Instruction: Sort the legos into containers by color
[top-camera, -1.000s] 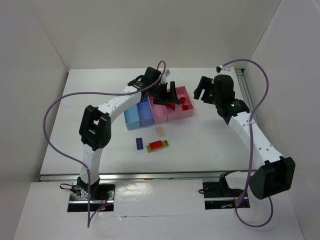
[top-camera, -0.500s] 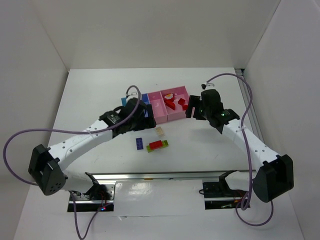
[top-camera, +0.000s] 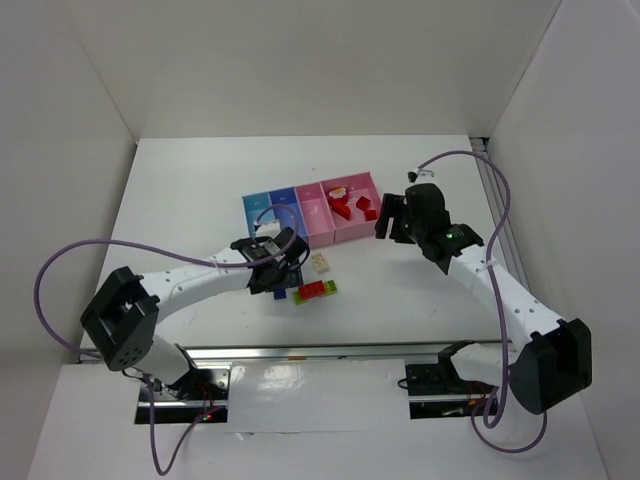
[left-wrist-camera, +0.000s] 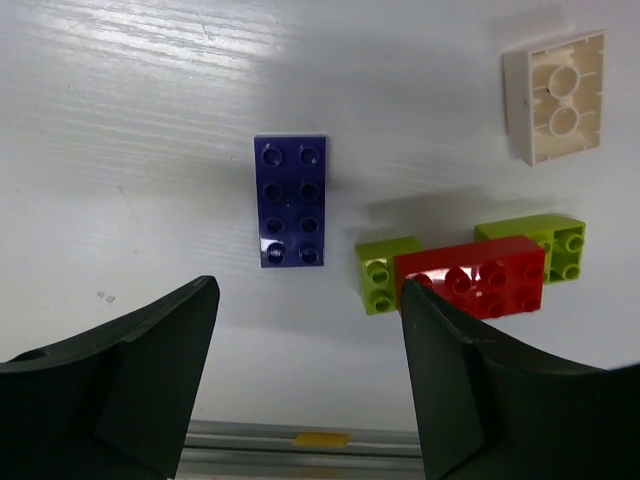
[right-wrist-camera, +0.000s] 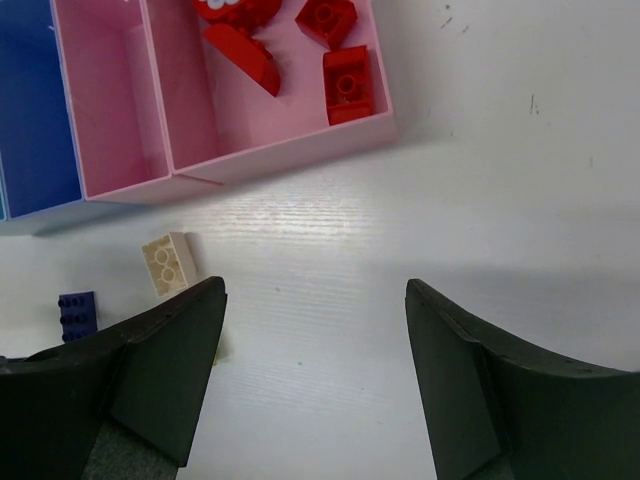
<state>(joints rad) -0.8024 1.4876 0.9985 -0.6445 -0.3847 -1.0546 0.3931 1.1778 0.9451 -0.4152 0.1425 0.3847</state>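
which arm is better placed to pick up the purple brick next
Left. The left tool, open, hangs just above the purple brick, which sits centred in its wrist view. The right tool, also open, sits by the wide pink tray, farther from that brick.

Your left arm (top-camera: 190, 280) lies stretched low, elbow out at the near left and forearm running right toward the centre. Your left gripper (top-camera: 283, 268) points down at a tilt. In its wrist view the two dark fingers (left-wrist-camera: 150, 370) stand wide apart with nothing between them. Your right arm (top-camera: 500, 290) slants from its base up and left, reaching farther in than the left. Your right gripper (top-camera: 392, 215) slants down to the left, spread wide and holding nothing.
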